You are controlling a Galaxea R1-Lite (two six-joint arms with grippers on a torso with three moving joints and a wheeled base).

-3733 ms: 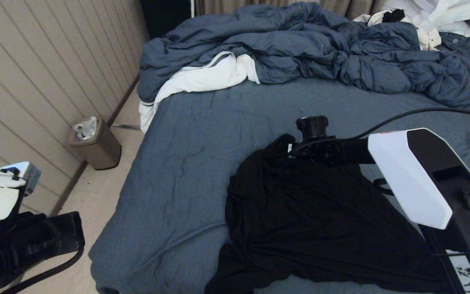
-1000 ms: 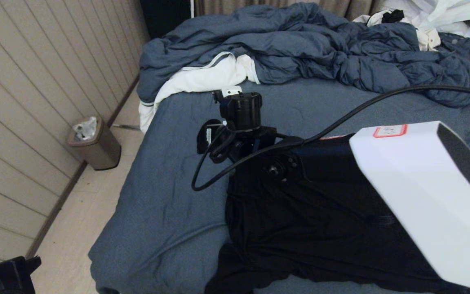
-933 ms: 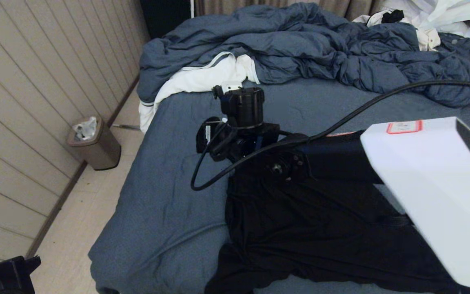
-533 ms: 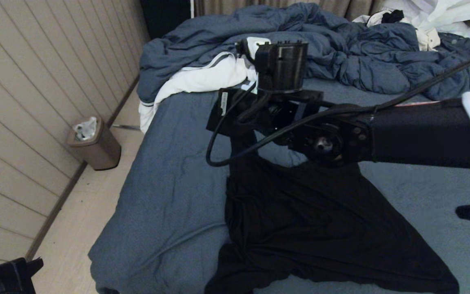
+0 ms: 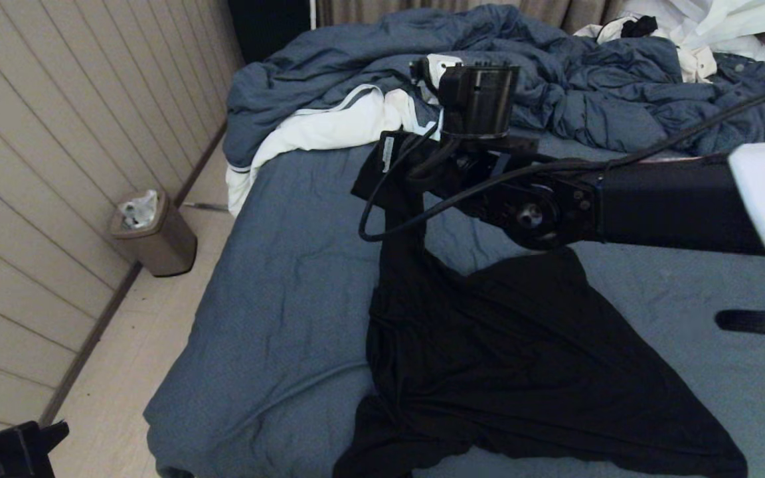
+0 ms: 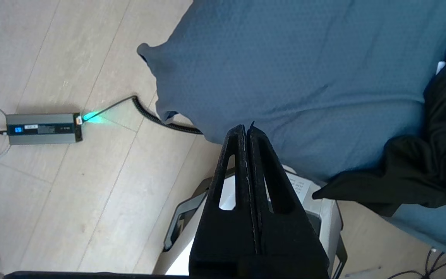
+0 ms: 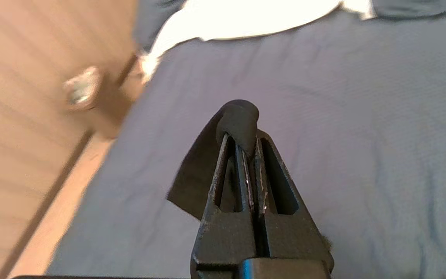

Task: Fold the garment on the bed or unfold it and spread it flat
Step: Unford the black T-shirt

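- Lifted since a second ago, the right gripper [image 5: 382,176] now hangs higher and farther over the bed [image 5: 276,265], drawing one corner of the garment [image 5: 509,358] up into a taut black strip.
- Its jaws are clamped on a bunched fold of the black T-shirt, which pokes out past the fingertips [image 7: 242,149] in the right wrist view.
- Most of the shirt lies spread on the near right part of the slate-blue sheet, its near edge hanging over the bed's near side.
- At the near left corner, off the bed, the left gripper [image 6: 246,133] is parked over the floor [image 6: 72,186], jaws pressed together, holding nothing.
- A rumpled duvet [image 5: 555,86] and a white cloth [image 5: 329,126] lie along the far side.
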